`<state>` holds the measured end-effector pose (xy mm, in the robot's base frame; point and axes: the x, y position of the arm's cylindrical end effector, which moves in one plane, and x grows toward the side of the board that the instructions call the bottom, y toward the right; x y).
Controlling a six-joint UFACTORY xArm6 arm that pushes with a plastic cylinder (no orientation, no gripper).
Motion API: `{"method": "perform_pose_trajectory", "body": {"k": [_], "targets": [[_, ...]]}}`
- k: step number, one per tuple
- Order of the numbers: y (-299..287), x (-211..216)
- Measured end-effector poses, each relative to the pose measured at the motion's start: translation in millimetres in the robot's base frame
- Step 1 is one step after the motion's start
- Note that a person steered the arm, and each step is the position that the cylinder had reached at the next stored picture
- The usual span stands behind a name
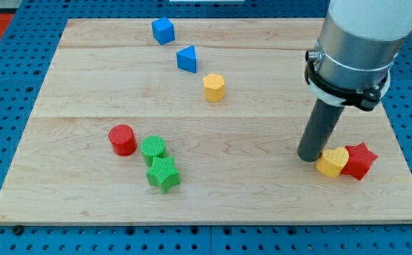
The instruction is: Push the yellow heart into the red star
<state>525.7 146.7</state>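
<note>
**A:** What is cut off or hard to read here?

**B:** The arm's pale grey upper body (365, 28) runs out past the view's top, so only its lower housing and the dark rod show. My tip (309, 157) sits on the light wooden board (262, 205), at the view's right, and its very end is partly crowded by the yellow plastic heart block (332, 162), which lies just beside it on the view's right, seemingly touching.

**A:** And the tool, is it holding anything?

**B:** It grasps nothing (a bare rod has nothing to clench with); it only stands against the heart's side.

**A:** Where is the heart relative to the star?

**B:** Pressed up against the red plastic star block (359, 160), which is on its right, near the board's right edge. Part of the star's left side is hidden behind the heart.

**A:** Any containers?

**B:** Only the board carries things. At the view's lower left: a red cylinder block (122, 139), a green ribbed cylinder block (153, 149) and a green star block (163, 174), the two green ones touching. Toward the top: a blue cube block (163, 30), a blue triangular block (187, 59) and a yellow hexagonal block (214, 87), apart from one another.
</note>
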Motion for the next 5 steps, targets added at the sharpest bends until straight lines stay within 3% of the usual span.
{"method": "perform_pose_trajectory", "body": {"k": [5], "targets": [[-28, -3]]}}
